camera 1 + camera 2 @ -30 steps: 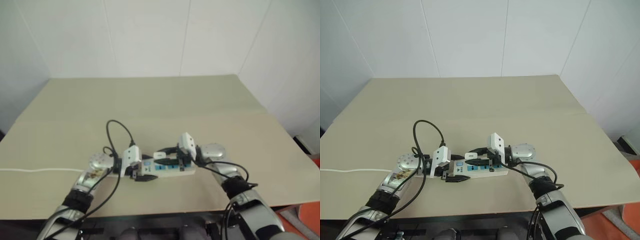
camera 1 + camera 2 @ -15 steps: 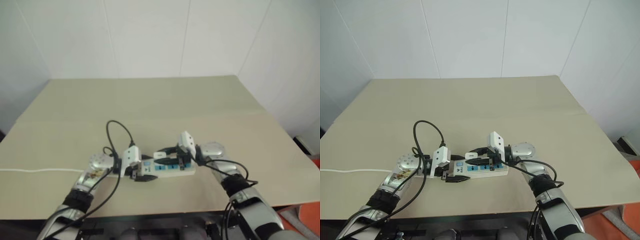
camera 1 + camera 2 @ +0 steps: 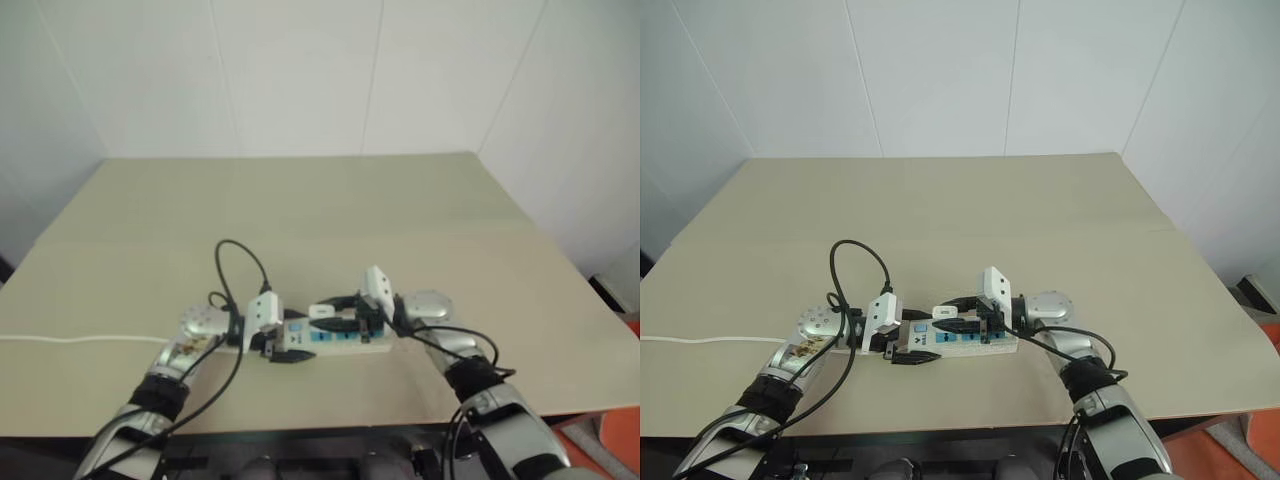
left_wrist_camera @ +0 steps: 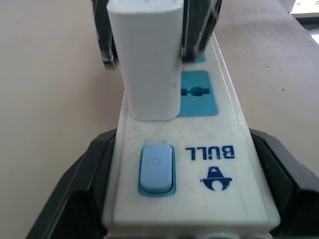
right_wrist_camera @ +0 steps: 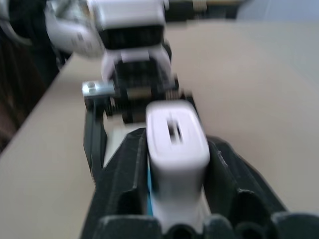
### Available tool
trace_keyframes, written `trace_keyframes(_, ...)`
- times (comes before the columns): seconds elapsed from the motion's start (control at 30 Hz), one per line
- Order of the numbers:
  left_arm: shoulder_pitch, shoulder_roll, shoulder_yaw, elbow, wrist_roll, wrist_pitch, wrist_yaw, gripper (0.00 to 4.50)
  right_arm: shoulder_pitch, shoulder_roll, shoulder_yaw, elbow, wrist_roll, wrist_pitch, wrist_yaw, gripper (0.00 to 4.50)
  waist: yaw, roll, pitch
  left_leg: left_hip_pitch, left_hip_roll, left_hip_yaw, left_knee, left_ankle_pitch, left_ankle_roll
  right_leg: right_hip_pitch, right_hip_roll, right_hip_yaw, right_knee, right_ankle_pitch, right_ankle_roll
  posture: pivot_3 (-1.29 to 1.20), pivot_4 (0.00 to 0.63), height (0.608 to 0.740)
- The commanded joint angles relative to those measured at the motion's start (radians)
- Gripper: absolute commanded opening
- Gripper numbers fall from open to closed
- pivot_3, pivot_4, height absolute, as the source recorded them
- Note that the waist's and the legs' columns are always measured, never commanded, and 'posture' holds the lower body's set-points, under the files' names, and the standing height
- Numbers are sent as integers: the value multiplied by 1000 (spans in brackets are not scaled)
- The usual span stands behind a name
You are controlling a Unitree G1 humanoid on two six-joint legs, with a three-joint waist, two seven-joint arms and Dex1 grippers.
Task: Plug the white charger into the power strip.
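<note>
The charger [image 4: 146, 59] stood seated in the strip [image 4: 199, 164], which the left claw [image 3: 281, 347] clamped; the right claw [image 5: 174, 164] bracketed the charger, grip uncertain; next, back away.

Soft even light, faint shadows; the right wrist view is motion-blurred.

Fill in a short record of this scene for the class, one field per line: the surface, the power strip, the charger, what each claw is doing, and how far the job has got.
surface: beige table
power strip: white bar with blue sockets, lying flat on the table
white charger: standing upright on the strip, next to the switch
left claw: shut on the strip's switch end
right claw: fingers either side of the charger; grip cannot be told
cord: white, running off the table's left edge
stage: charger appears seated in a socket
</note>
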Motion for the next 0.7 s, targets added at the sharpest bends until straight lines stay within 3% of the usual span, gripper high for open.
trace_keyframes(0.03, 23, 33, -12, 19, 44, -1, -13, 3321, 35, -33, -3, 62, -55, 40, -19, 3128, -1, -2, -1, 0, 0, 0, 0, 0, 0, 0, 0, 0, 0, -1, -2, 0, 150, 740)
trace_keyframes(0.17, 24, 34, -11, 18, 45, 0, -13, 3321, 37, -33, -2, 53, -61, 47, -11, 4485, -2, -2, -1, 1, 0, 0, -1, 0, 0, 1, 0, 0, 0, -2, -4, 0, 150, 740)
trace_keyframes(0.47, 20, 21, -12, 23, 42, -7, -12, 3321, 29, -62, -40, -12, -34, 98, 6, 4485, -1, -2, -1, 1, 0, 0, -2, 0, 0, 0, 0, 0, 0, -2, -4, 0, 150, 740)
trace_keyframes(0.53, 13, 12, -5, 26, 33, -7, -10, 4043, 30, -86, -59, -53, -19, 109, 14, 4500, 1, -2, -1, 0, 0, 0, -2, 0, 0, -1, 0, 0, 0, -2, -3, 0, 150, 740)
trace_keyframes(0.6, 3, 8, 6, 24, 19, -2, -17, 4474, 36, -108, -72, -91, -7, 121, 22, 4500, 4, -1, 0, -3, 0, 0, -2, 0, 0, -4, 0, 0, 0, -1, -1, 0, 150, 740)
trace_keyframes(0.7, -9, 21, 32, 14, 12, -19, -15, 4474, 49, -142, -101, -154, 15, 143, 26, 4500, 5, -1, 1, -6, 0, 0, -2, 0, 0, -7, 0, 0, 0, 0, 1, 0, 150, 740)
